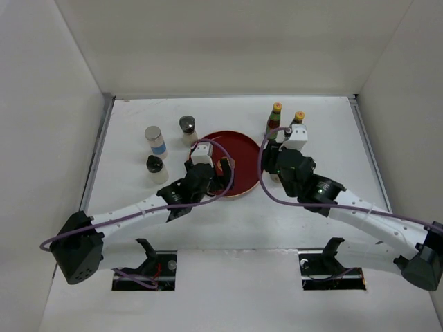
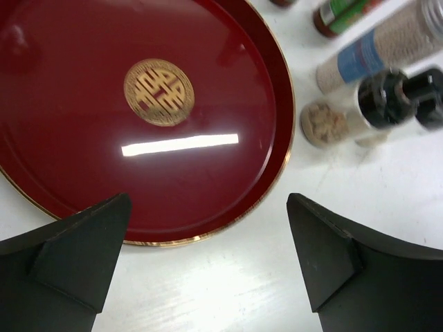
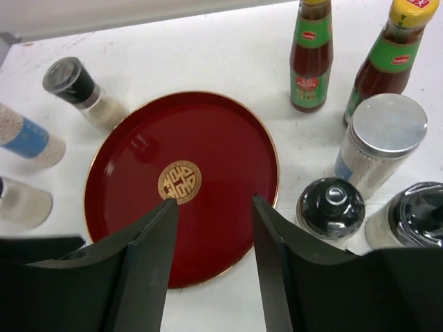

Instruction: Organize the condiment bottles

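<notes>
By red tray [image 3: 138, 159], left gripper spread (wide), right gripper half open, shakers [image 3: 331, 205] part-hid. overhead.

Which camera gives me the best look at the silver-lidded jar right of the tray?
Right wrist: the silver-lidded jar shows nearly whole, lid and blue label. Left wrist shows only its side, lid cut off. Top external: the right arm hides it.

Left arm [image 1: 131, 211] and right arm [image 1: 367, 218]: white link shells, black joint housings, black bases. Purple cable [image 1: 260, 162] runs along each, looping at the wrist. Left tool [image 2: 208, 202], right tool [image 3: 212, 202]: matte black wedge-shaped fingers.
</notes>
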